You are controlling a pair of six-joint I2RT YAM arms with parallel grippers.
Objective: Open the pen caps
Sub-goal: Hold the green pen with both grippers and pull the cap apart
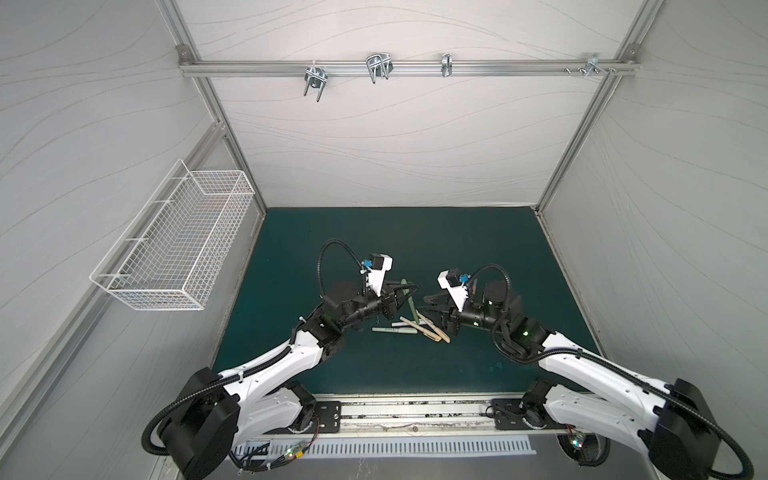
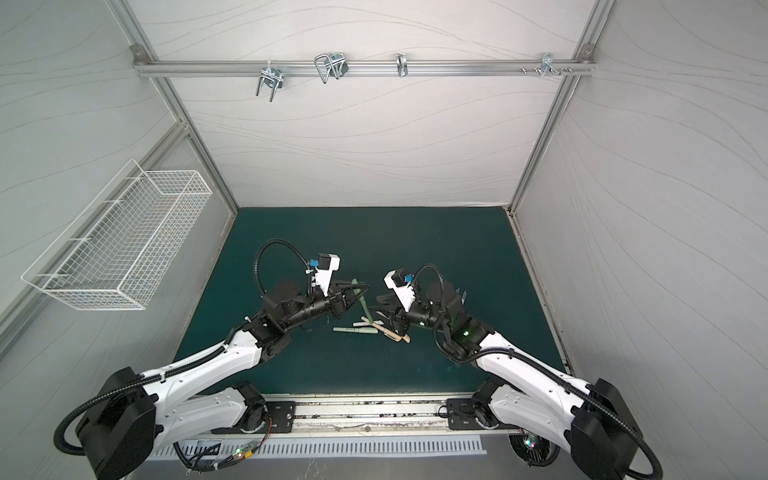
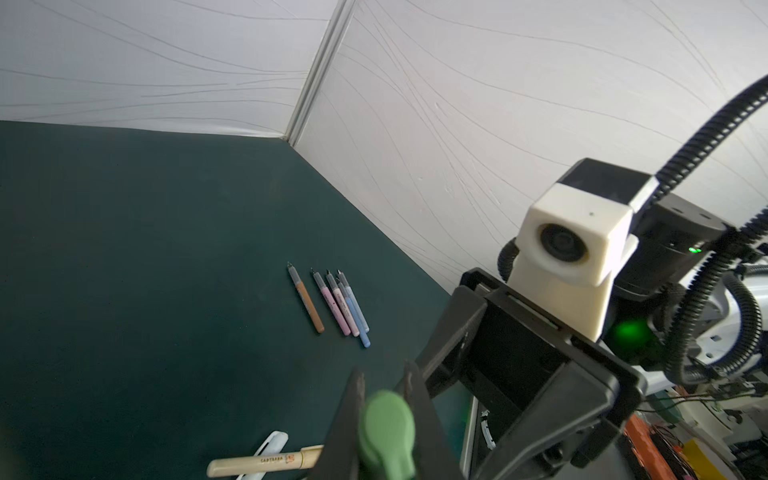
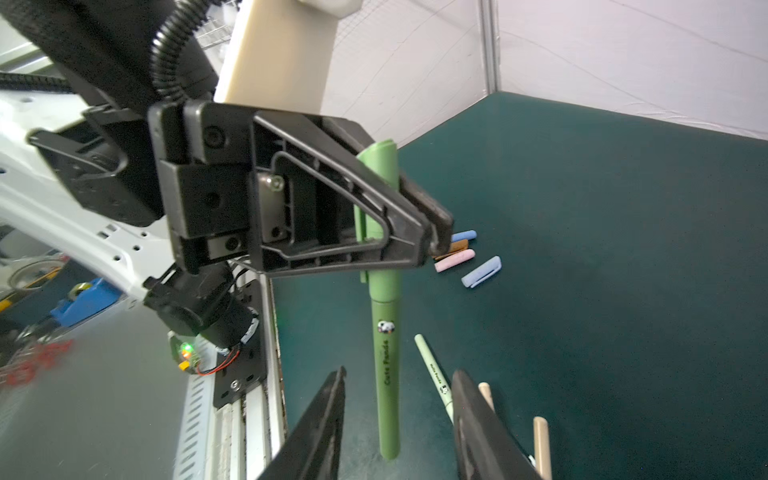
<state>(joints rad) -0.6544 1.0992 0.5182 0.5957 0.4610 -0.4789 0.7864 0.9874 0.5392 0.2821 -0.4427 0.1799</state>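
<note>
The left claw (image 4: 434, 235) is clamping the green pen (image 4: 384, 332) by its cap (image 4: 376, 174) above table (image 1: 374, 241) centre. The right claw (image 4: 399, 374), jaws apart, is hanging just beside it at three o'clock. Bare table is stretching toward twelve.

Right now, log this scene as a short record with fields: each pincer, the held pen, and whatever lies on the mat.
left pincer: shut on the cap end of the green pen
right pincer: open, jaws either side of the barrel, not touching
green pen: hangs nearly upright, cap still on
uncapped pens: orange, pink and blue, side by side on the mat, tips bare
loose caps: blue, brown and pink, close together
other pens: loose heap, pale green and tan
</note>
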